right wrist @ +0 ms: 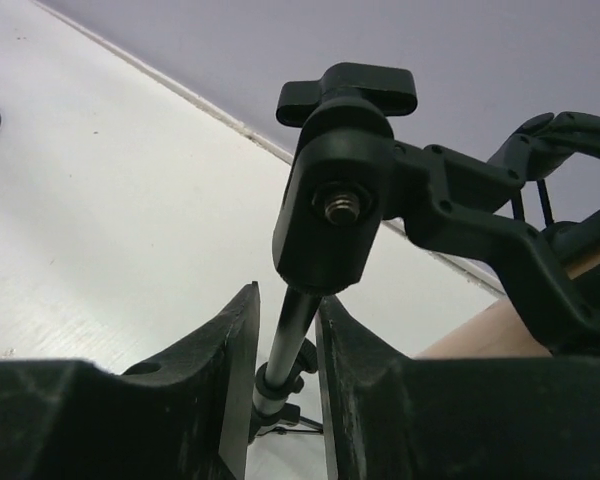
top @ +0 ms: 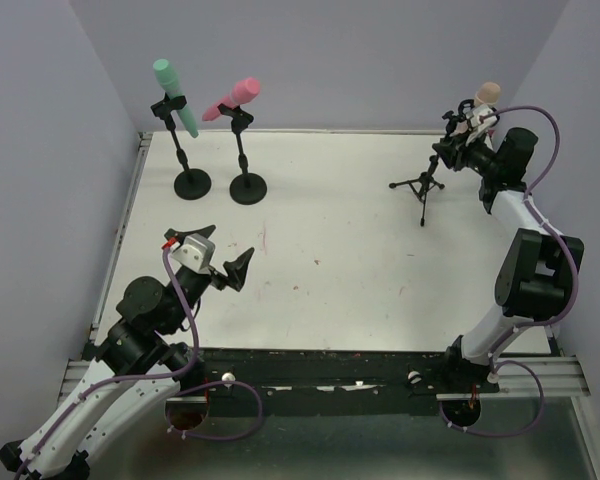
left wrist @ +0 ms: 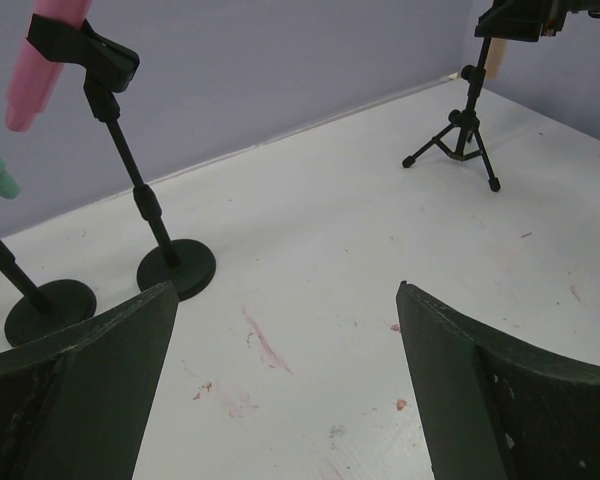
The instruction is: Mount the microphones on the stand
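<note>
Peach-tan and round-headed, the peach microphone [top: 488, 95] sits at the far right of the white table [top: 330, 270], its body lying in the black clip [right wrist: 500, 240] on top of the tripod stand [top: 421, 186]. The right gripper [right wrist: 286, 310] reaches in from the right, just under that clip. Its two fingers are drawn close together with the tripod's thin pole between them, but the pole sits loosely there, and the gripper is opening. A black knob [right wrist: 348, 88] caps the clip's joint.

At the far left, the teal microphone [top: 175, 95] is clipped at a slant in the far-left stand [top: 192, 183]. Just beside it, the pink microphone [top: 232, 100] is clipped, also tilted, in the second stand [top: 248, 188]. Both stands have round flat feet.

The left gripper [top: 220, 250] hangs high over the near left of the table, well apart from all three stands. Its fingers [left wrist: 90, 390] are spread wide with nothing between them.
</note>
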You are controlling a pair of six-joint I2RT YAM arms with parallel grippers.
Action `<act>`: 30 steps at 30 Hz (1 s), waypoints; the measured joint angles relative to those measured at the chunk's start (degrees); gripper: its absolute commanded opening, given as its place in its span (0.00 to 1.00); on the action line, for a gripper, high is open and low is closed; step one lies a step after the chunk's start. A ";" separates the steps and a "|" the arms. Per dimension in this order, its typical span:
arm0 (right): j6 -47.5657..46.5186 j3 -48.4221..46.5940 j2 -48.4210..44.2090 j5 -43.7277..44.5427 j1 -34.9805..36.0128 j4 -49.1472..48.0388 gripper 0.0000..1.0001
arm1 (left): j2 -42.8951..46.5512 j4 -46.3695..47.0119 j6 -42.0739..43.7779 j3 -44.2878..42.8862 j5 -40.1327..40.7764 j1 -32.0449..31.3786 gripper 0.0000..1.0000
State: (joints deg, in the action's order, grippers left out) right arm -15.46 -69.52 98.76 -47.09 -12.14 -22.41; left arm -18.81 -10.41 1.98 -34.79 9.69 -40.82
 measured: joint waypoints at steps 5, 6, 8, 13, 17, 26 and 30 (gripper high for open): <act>-0.04 0.76 -0.02 -0.02 -0.09 0.04 0.41 | 0.46 -0.02 0.00 0.00 0.00 0.00 0.98; -0.04 0.96 -0.04 0.02 -0.09 0.02 0.42 | 0.57 -0.02 0.00 0.00 0.00 0.00 0.98; -0.04 1.40 -0.20 0.04 -0.15 0.02 0.45 | 0.81 -0.02 0.00 0.00 0.00 0.00 0.98; 0.09 3.04 -1.20 0.13 -0.61 0.33 0.49 | 1.51 -0.02 0.00 0.00 0.00 0.00 0.98; 0.22 4.74 -2.80 0.17 -1.16 1.25 0.50 | 1.97 -0.02 0.00 0.00 0.00 0.00 0.98; -1.16 10.34 -9.60 0.13 -2.97 5.11 0.55 | 3.26 -0.04 -0.04 0.00 -0.02 0.00 0.99; -2.97 11.39 -14.10 0.20 -3.41 10.34 0.56 | 3.23 -0.17 -0.85 -0.02 0.15 0.02 0.98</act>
State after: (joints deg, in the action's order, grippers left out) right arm -18.44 -58.13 84.66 -46.89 -15.55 -12.08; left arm -15.57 -10.59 1.13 -34.81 9.85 -40.80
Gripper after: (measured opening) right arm 0.547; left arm 0.985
